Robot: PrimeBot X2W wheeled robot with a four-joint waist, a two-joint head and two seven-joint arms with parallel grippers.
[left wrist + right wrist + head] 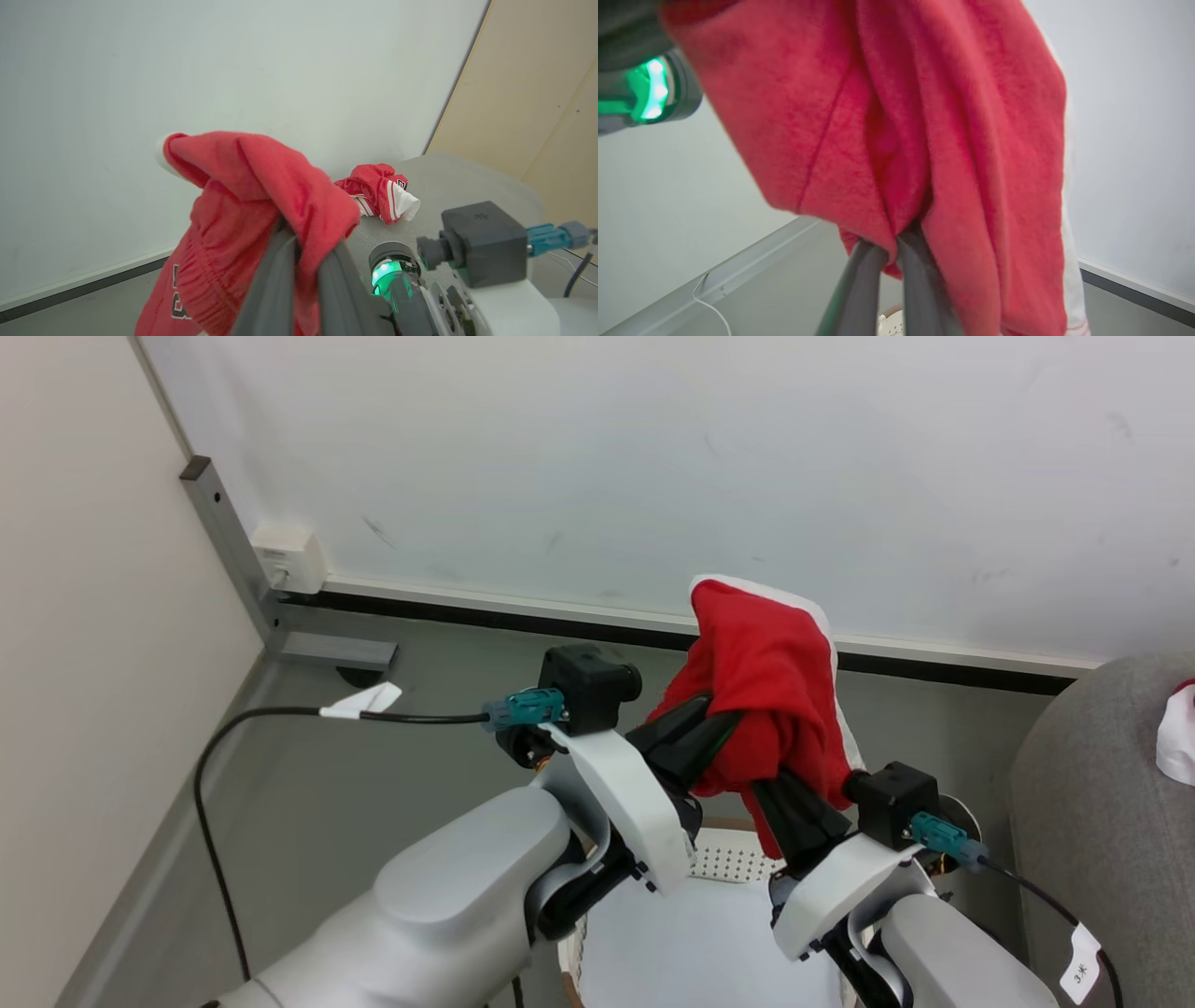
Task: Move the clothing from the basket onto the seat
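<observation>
Red garment (766,663), white-trimmed, is raised clear above the basket (738,861) and bunched between my two claws. My left claw (308,242) is closed on a fold of it, and the cloth drapes over both fingers. In the left wrist view, black lettering shows near the garment's gathered lower edge. My right claw (896,245) is likewise clamped on the fabric, which hangs down on either side of its fingers, white edging at the right of that view. In the head view the two pairs of fingers converge under the bundle from lower left and lower right. The basket stands beneath the bundle, between my forearms, its perforated cream wall showing and a pale cushion (700,933) lying flat inside. The second garment (380,191), red with white stripes, lies crumpled on the grey seat (458,182), apart from the held piece. The seat stands near the basket, on my right. Behind are a white wall (653,448), a dark baseboard and a grey floor (373,784).
</observation>
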